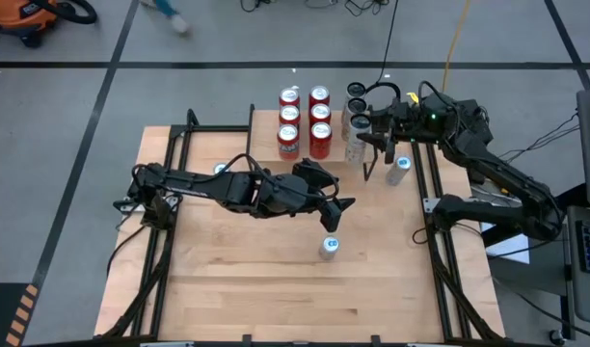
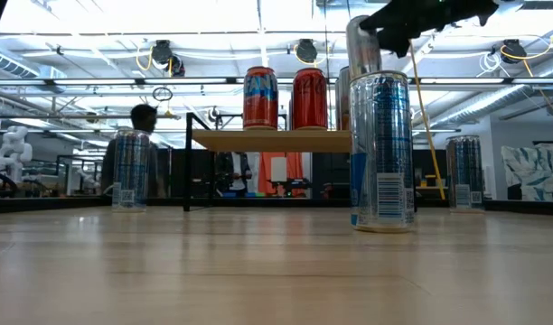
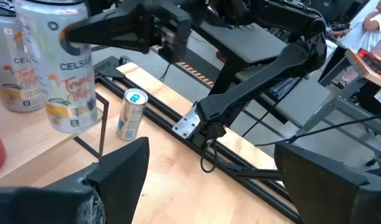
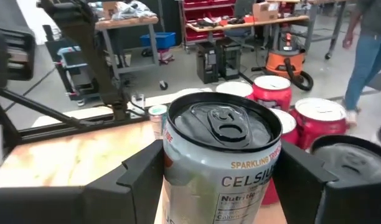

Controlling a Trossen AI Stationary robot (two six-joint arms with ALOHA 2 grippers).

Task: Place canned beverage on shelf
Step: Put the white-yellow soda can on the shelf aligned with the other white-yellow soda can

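Right gripper (image 4: 218, 177) clamps a silver Celsius can (image 4: 221, 162) upright at the right end of the low wood-topped, black-legged shelf (image 2: 272, 140).
The can's long axis is vertical, pull-tab up, beside six red cans (image 1: 305, 120); the left gripper (image 1: 341, 207) hangs open over mid-table; a blue-and-silver can (image 1: 329, 247) stands on the pale wooden tabletop (image 1: 237, 270); beyond, grey floor and workshop benches (image 4: 125, 25).

Bright overhead glare; blurred foreground

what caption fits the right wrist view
Right gripper holding a white can beside red cans on the shelf.
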